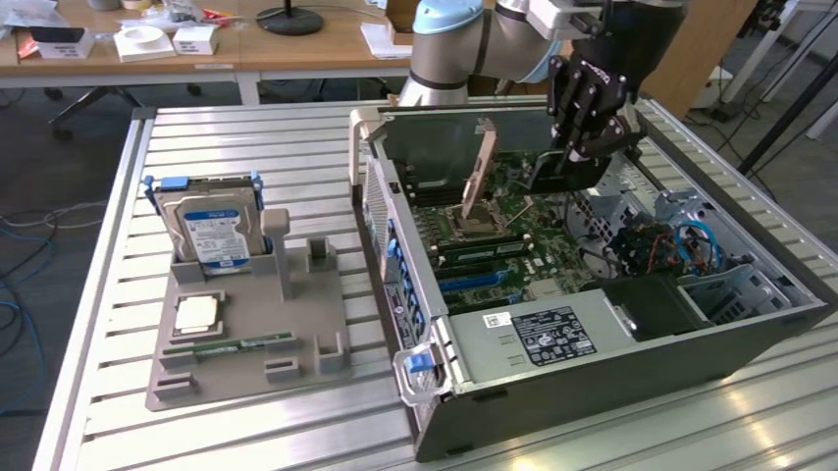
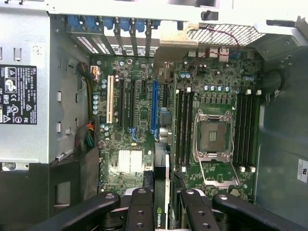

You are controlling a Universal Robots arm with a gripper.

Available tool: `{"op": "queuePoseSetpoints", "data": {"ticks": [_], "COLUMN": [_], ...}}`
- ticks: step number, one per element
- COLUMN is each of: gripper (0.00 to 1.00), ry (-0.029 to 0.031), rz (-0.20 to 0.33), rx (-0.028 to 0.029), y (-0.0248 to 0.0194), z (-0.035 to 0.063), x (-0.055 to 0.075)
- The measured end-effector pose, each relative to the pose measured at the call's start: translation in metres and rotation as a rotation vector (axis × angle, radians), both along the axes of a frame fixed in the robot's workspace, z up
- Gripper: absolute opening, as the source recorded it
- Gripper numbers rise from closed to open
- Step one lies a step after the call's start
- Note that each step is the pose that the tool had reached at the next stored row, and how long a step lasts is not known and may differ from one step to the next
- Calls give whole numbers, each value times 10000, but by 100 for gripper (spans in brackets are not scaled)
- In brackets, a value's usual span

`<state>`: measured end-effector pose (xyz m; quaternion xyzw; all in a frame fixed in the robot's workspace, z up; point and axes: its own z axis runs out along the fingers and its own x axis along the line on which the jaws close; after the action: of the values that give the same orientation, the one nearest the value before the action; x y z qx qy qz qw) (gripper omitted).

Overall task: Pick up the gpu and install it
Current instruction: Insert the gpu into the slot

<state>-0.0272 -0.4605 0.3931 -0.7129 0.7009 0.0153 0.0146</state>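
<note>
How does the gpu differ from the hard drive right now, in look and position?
Look: the gpu is dark, the hard drive silver with a blue label. Place: the gpu hangs in the pincer over the motherboard inside the open case; the hard drive stands in the grey holder outside it. Both stand on edge.

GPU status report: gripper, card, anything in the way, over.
Gripper shut on gpu. Card held on edge over motherboard inside open case, not seated. Nothing seen between it and blue slot.
</note>
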Motion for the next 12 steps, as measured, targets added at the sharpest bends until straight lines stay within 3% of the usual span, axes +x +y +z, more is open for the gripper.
{"op": "queuePoseSetpoints", "data": {"ticks": [12], "gripper": [26], "ry": [1], "rz": [189], "rx": [4], "y": [0], "z": [-191], "x": [-10]}}
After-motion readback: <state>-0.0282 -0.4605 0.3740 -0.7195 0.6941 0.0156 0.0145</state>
